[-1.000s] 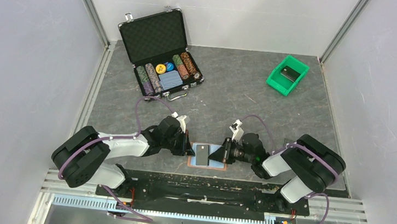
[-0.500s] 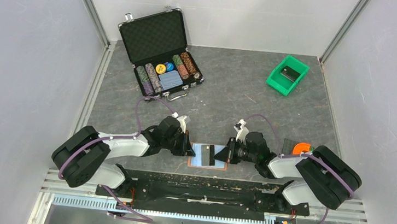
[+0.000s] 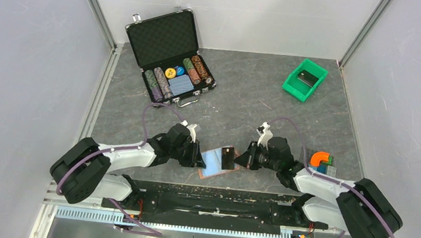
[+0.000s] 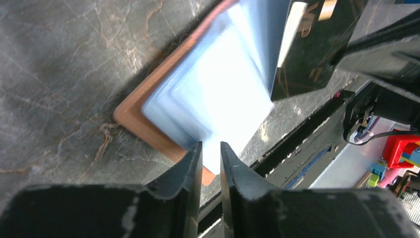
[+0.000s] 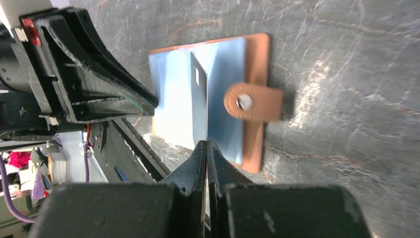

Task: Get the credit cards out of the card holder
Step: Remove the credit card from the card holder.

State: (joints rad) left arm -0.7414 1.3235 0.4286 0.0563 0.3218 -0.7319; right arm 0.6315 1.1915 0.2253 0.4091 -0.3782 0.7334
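My right claw (image 5: pixel 206 145): pinching one credit card (image 5: pixel 199 106) over the card holder (image 5: pixel 171 94).
My left claw (image 4: pixel 211 151): slightly parted at its corner; grip unclear.

Robotics lab cell, white enclosure walls (image 3: pixel 28 49), aluminium corner posts (image 3: pixel 95 7), left arm (image 3: pixel 126 154) and right arm (image 3: pixel 321 185) bolted to a rail (image 3: pixel 217 204), purple cables (image 3: pixel 152 110), grey table (image 3: pixel 245 93).

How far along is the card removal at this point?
Done: the card holder lies open; no card is set down yet. In hand: the right fingers pinch one dark credit card over it, while the left fingers straddle the holder's edge. Left: lay that card down; whether more remain inside cannot be told.
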